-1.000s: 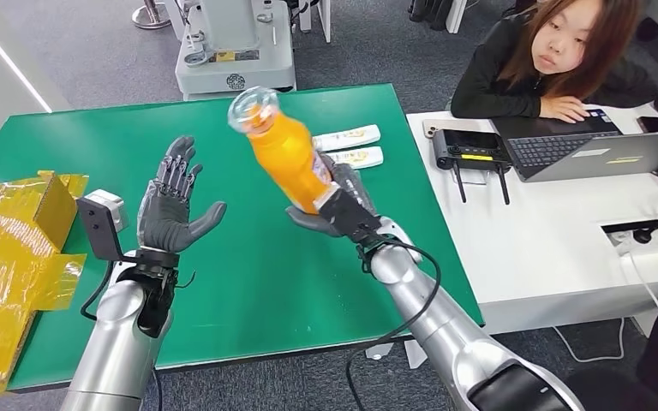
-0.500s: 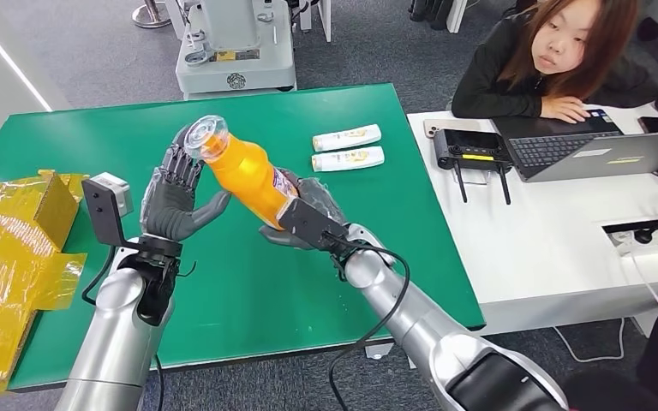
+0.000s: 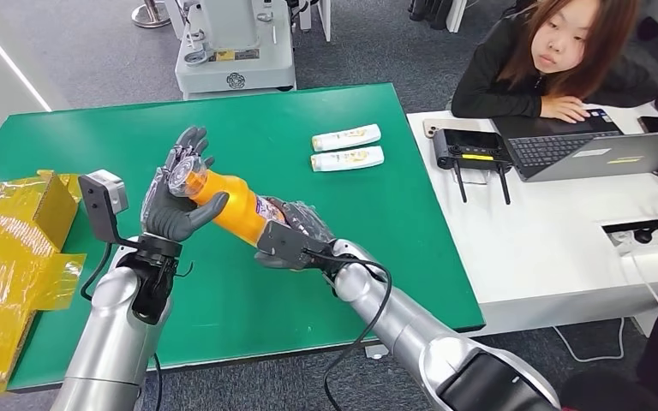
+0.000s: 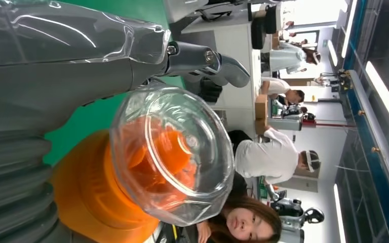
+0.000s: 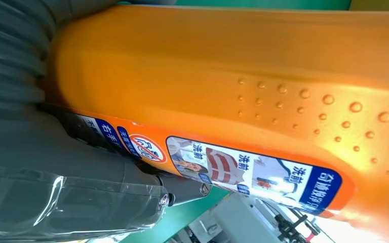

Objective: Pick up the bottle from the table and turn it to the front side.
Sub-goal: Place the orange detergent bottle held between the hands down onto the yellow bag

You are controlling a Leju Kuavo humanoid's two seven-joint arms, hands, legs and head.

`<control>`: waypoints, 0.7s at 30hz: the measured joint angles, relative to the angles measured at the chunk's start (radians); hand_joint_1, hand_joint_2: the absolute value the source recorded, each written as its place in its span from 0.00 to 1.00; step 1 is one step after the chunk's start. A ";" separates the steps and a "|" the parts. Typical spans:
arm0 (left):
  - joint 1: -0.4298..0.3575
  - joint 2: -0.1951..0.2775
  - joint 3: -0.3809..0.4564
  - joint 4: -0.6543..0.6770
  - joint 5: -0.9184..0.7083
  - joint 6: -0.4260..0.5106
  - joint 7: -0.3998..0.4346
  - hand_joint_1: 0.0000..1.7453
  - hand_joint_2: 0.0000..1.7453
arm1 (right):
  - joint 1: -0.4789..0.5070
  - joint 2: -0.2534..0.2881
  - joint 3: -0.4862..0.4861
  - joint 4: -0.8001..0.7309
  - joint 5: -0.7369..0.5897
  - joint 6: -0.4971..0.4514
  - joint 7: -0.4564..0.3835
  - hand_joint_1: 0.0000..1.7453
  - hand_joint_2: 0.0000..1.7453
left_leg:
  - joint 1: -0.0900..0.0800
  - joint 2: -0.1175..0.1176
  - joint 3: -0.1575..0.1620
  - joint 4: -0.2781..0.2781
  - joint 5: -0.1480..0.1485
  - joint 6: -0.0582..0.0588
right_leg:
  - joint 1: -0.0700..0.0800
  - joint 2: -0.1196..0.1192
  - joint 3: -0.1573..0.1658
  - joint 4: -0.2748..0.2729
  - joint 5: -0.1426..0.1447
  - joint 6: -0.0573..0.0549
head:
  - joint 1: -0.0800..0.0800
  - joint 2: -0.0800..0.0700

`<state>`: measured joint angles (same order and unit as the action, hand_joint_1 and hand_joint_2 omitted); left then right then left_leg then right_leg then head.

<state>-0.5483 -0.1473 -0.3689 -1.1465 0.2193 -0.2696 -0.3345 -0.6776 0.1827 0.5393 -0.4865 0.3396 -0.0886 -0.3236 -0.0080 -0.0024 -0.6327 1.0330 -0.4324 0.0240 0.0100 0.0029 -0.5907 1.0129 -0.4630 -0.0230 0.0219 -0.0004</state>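
Observation:
An orange bottle [image 3: 238, 205] with a clear domed cap [image 3: 189, 175] hangs tilted above the green table [image 3: 377, 223]. My right hand [image 3: 296, 237] grips its lower, labelled end. The cap end leans into the palm of my left hand [image 3: 170, 210], whose fingers stand spread behind it while the thumb lies against the neck. The left wrist view looks straight onto the clear cap [image 4: 172, 152], with a grey finger [image 4: 71, 66] beside it. Seen from the right wrist, the bottle's orange body [image 5: 258, 71] and its label [image 5: 253, 174] lie across my right hand [image 5: 55, 197].
Two white tubes [image 3: 346, 137] [image 3: 348, 158] lie at the table's far right. A yellow cardboard box [image 3: 17, 248] sits at the left edge. A white desk [image 3: 548, 231] with a laptop [image 3: 600, 154] stands to the right, and a person [image 3: 548, 60] leans on it.
My right hand has swung the bottle down and to the left, from nearly upright to steeply tilted. Its cap now rests in my left palm, and the left thumb has come against the neck.

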 joint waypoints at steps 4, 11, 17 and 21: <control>0.000 0.007 0.000 0.003 0.039 -0.034 0.026 0.00 1.00 | 0.000 0.000 0.003 0.018 0.011 -0.007 0.000 1.00 1.00 | 0.000 0.000 0.000 0.000 0.000 0.000 | 0.000 0.000 0.000 0.000 0.000 0.000 | 0.000 0.000; 0.000 0.016 -0.001 0.017 0.116 -0.111 0.073 0.00 1.00 | -0.006 0.000 0.012 0.034 0.018 -0.055 -0.031 1.00 1.00 | 0.000 0.000 0.000 0.000 0.000 0.000 | 0.000 0.000 0.000 0.000 0.000 0.000 | 0.000 0.000; -0.003 0.014 -0.027 0.047 0.157 -0.159 0.085 0.00 1.00 | -0.024 0.001 0.011 0.008 -0.026 -0.158 -0.100 1.00 1.00 | 0.000 0.000 0.000 0.000 0.000 0.000 | 0.000 0.000 0.000 0.000 0.000 0.000 | 0.000 0.000; -0.018 0.003 -0.052 0.074 0.162 -0.162 0.079 0.00 1.00 | -0.037 0.006 -0.001 -0.013 -0.061 -0.170 -0.109 1.00 1.00 | 0.000 0.000 0.000 0.000 0.000 0.000 | 0.000 0.000 0.000 0.000 0.000 0.000 | 0.000 0.000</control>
<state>-0.5660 -0.1443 -0.4213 -1.0727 0.3812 -0.4318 -0.2555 -0.7145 0.1891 0.5383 -0.4997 0.2784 -0.2589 -0.4321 -0.0081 -0.0026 -0.6329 1.0333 -0.4323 0.0241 0.0099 0.0028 -0.5908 1.0129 -0.4629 -0.0229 0.0219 -0.0004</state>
